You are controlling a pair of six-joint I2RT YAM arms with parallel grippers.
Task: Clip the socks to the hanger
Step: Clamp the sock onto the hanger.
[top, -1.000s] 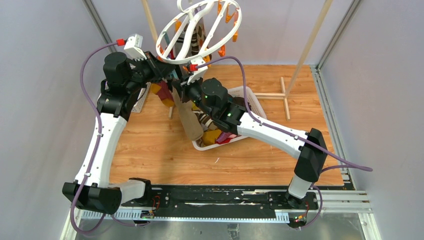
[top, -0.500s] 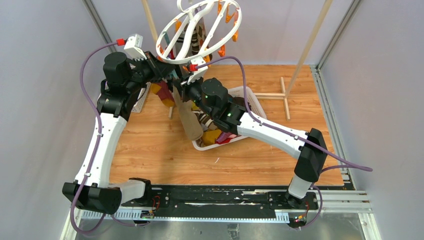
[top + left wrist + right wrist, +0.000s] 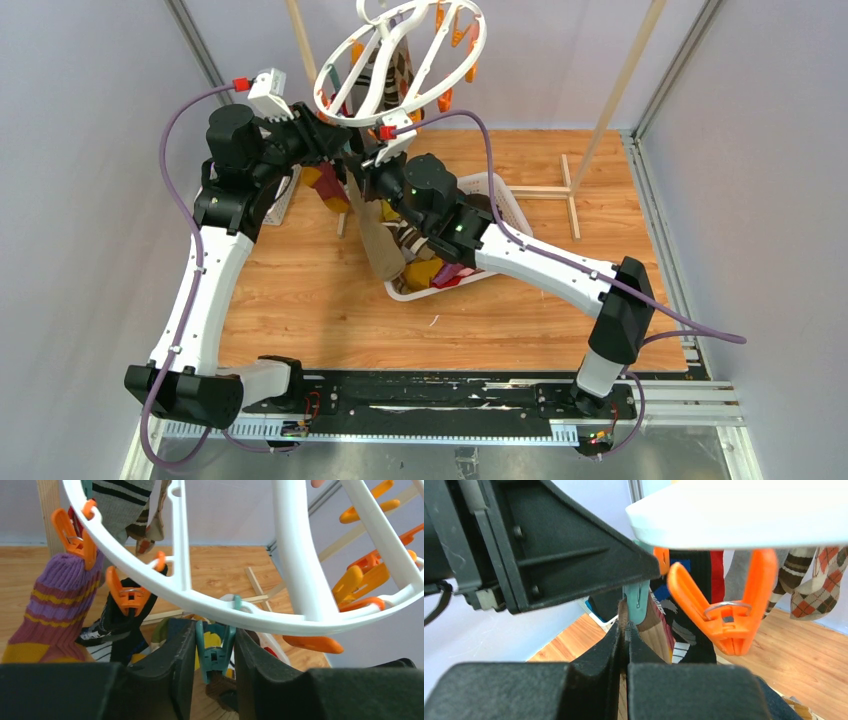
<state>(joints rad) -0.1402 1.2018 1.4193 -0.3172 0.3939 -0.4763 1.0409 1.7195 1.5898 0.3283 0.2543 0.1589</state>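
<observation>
The white ring hanger (image 3: pixel 400 62) hangs at the back, with orange clips and several socks on it. My left gripper (image 3: pixel 338 150) is under its near rim, and its fingers (image 3: pixel 175 660) press on both sides of a teal clip (image 3: pixel 215 652) that hangs from the rim (image 3: pixel 240 615). A brown sock (image 3: pixel 378 240) hangs below this clip, its top edge at the clip's mouth (image 3: pixel 225 685). My right gripper (image 3: pixel 362 172) is shut on that sock's top edge (image 3: pixel 623 622), just under the teal clip (image 3: pixel 638 605).
A purple striped sock (image 3: pixel 55 610) and a black sock (image 3: pixel 117 627) hang from orange clips to the left. An orange clip (image 3: pixel 724 615) hangs close on the right. A white basket (image 3: pixel 505 205) of socks sits under the right arm. Wooden stand posts (image 3: pixel 620 90) rise behind.
Both grippers and the hanger's near rim have shifted very slightly. The left gripper has opened a little and is still opening; the right is still shut.
</observation>
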